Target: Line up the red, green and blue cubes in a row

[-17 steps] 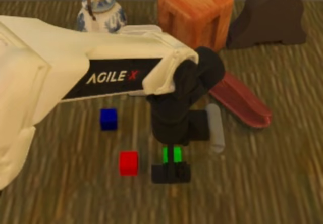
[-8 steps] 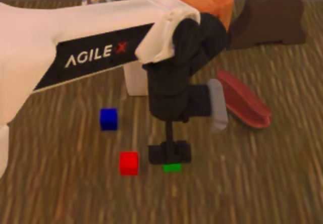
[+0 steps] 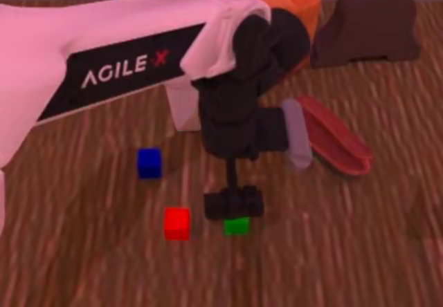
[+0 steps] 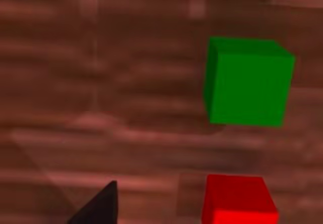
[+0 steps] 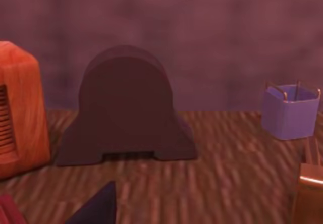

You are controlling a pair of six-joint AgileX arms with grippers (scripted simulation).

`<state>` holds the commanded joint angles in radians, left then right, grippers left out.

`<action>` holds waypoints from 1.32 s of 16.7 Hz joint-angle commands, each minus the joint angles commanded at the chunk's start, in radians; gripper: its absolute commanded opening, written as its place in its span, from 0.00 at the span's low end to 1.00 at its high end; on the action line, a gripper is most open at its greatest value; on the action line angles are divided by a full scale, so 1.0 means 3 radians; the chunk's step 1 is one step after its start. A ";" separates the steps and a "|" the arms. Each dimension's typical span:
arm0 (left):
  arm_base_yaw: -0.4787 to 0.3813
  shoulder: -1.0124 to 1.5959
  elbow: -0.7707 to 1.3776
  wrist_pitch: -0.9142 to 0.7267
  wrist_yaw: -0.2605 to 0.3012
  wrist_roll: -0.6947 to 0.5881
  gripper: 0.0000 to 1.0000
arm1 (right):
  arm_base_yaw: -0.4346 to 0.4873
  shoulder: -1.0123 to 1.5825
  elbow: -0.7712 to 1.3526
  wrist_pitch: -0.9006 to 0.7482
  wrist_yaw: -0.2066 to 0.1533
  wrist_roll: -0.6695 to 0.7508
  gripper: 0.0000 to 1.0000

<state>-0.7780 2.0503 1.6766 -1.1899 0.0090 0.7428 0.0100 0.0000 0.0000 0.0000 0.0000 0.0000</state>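
1. This is a rendered tabletop test scene, not a lived-in room: flat, computer-drawn surfaces throughout.
2. A wood-grain table (image 3: 360, 252) fills the top view, with a blank dull wall behind it in the right wrist view.
3. Unrelated props cluster along the far edge: a wooden box (image 3: 291, 3), a dark arched block (image 5: 126, 108), a small bin (image 5: 291, 110).

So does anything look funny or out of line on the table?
Yes: the blue cube sits apart, farther back and left, while the red cube and green cube lie side by side. The left gripper hovers by the green one. Nothing looks spilled or broken.
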 joint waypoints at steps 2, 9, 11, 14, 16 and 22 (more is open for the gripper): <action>0.0072 0.0021 0.0021 0.0006 -0.0004 -0.0244 1.00 | 0.0000 0.0000 0.0000 0.0000 0.0000 0.0000 1.00; 0.0555 0.0145 0.0037 0.0022 0.0002 -0.1997 1.00 | 0.0000 0.0000 0.0000 0.0000 0.0000 0.0000 1.00; 0.0722 0.0172 0.0023 0.0033 0.0002 -0.2617 1.00 | 0.0000 0.0000 0.0000 0.0000 0.0000 0.0000 1.00; 0.0952 0.0196 0.0012 0.0061 -0.0005 -0.3418 1.00 | 0.0000 0.0000 0.0000 0.0000 0.0000 0.0000 1.00; 0.1079 0.0190 0.0009 0.0091 -0.0013 -0.3794 1.00 | 0.0000 0.0000 0.0000 0.0000 0.0000 0.0000 1.00; 0.1206 0.0167 0.0009 0.0134 -0.0023 -0.4113 1.00 | 0.0000 0.0000 0.0000 0.0000 0.0000 0.0000 1.00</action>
<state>-0.4163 2.1004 1.6792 -1.1496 0.0022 -0.4910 0.0100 0.0000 0.0000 0.0000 0.0000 0.0000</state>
